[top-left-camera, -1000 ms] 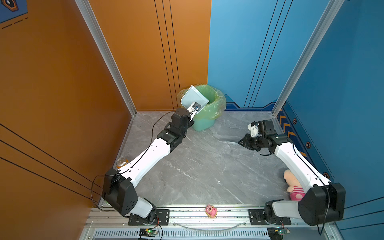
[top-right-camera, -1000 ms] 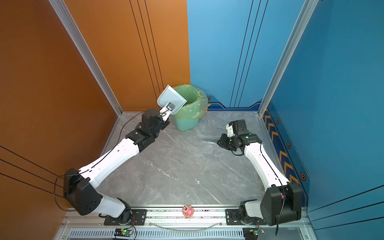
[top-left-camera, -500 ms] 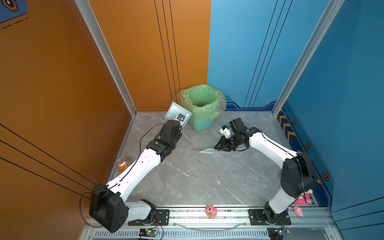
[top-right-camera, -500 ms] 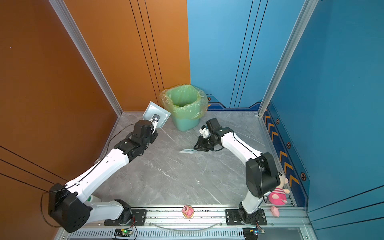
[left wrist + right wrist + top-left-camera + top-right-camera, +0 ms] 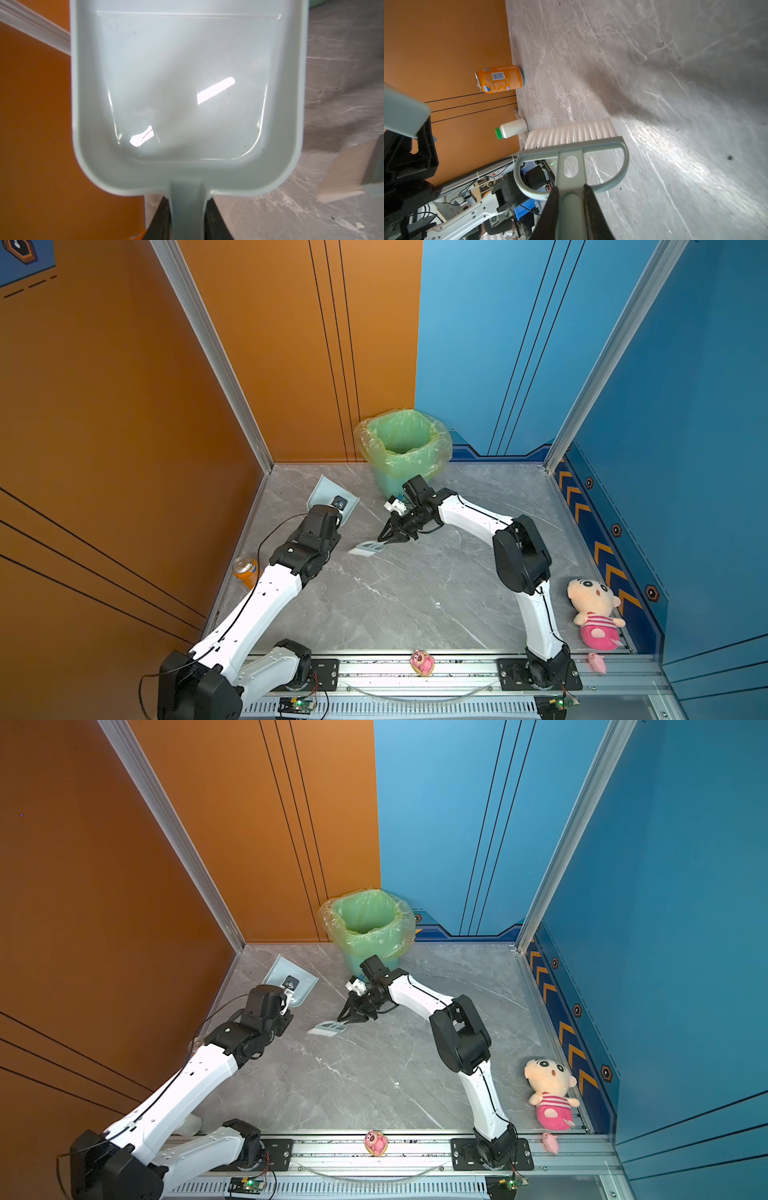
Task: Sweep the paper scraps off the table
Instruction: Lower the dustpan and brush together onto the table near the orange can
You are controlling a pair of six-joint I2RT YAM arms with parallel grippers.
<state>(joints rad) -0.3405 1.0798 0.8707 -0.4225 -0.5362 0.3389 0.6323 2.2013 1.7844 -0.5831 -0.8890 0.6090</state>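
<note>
Right claw (image 5: pixel 571 203) was clamped on the brush (image 5: pixel 571 133) handle, and left claw (image 5: pixel 188 209) on the dustpan (image 5: pixel 187 83) handle; it was empty. No paper scraps were visible on the desk (image 5: pixel 415 593) in any view. Such scraps are prob. v. light and soft, easy to flick away: better to push w/ bristles than pinch.

Figure: We show the left arm (image 5: pixel 270 597) stretched from its near-left base toward the far left, the left gripper (image 5: pixel 187 201) with jaws clamped on the dustpan (image 5: pixel 187 83) handle. The right arm (image 5: pixel 473 514) folds at the elbow and reaches left to centre. The right gripper (image 5: pixel 571 193) angles down, jaws clamped on the brush (image 5: pixel 571 148) handle.
</note>
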